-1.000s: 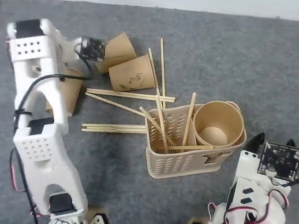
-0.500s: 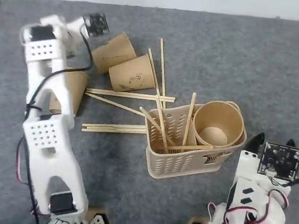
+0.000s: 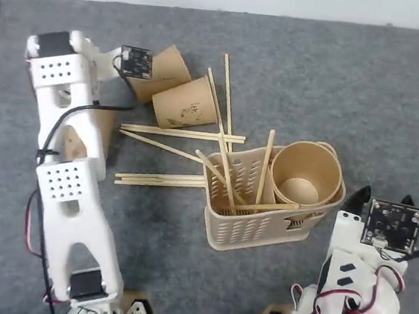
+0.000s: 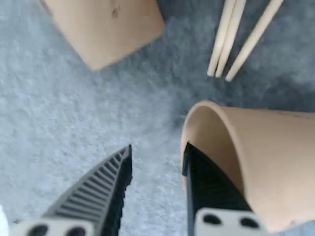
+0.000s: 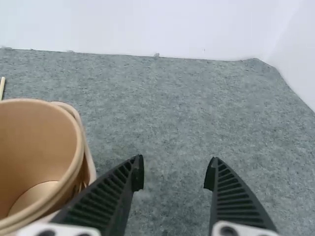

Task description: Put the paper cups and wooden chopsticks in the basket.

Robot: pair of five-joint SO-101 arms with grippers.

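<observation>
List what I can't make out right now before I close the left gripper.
High view: the left gripper fingertips, hidden under that arm's own wrist.
High view: the third cup, mostly covered by the left arm.
Left wrist view: the near cup is cut off by the edge and blurred; finger contact unclear.
High view: how many cups are nested in the basket; the outer wall hides it.

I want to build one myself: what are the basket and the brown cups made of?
The basket looks like smooth beige plastic, judging by the moulded slots in its wall. The cups look like matte brown paper: thin walls and what seems a rolled rim.
</observation>
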